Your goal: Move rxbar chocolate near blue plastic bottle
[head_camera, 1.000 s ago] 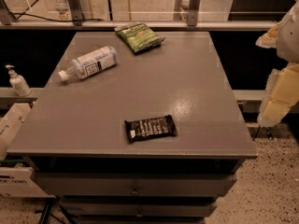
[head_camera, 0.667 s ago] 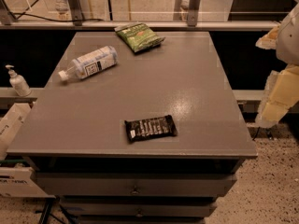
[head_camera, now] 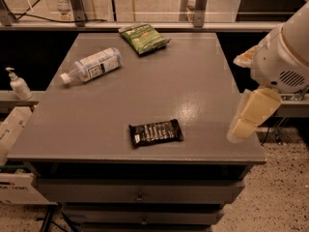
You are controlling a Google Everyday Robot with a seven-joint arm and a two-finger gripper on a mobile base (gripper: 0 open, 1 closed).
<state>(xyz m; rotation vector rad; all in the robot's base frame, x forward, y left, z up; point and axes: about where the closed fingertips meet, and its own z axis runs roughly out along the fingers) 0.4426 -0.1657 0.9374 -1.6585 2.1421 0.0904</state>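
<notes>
The rxbar chocolate (head_camera: 155, 132), a flat black wrapper with white lettering, lies near the front edge of the grey table (head_camera: 193, 81). The blue plastic bottle (head_camera: 92, 65), clear with a pale label and white cap, lies on its side at the table's back left. My gripper (head_camera: 240, 128) is at the end of the cream and white arm (head_camera: 282, 57) at the right, hanging just over the table's front right edge. It is to the right of the bar and apart from it, holding nothing that I can see.
A green snack bag (head_camera: 143, 37) lies at the back middle of the table. A white pump dispenser (head_camera: 18, 85) stands on a ledge to the left. Drawers (head_camera: 140, 196) are below the tabletop. A metal railing (head_camera: 145, 25) runs behind the table.
The arm and gripper have moved left and slightly down, from beside the table to over its right edge. The bar, bottle and bag have not moved.
</notes>
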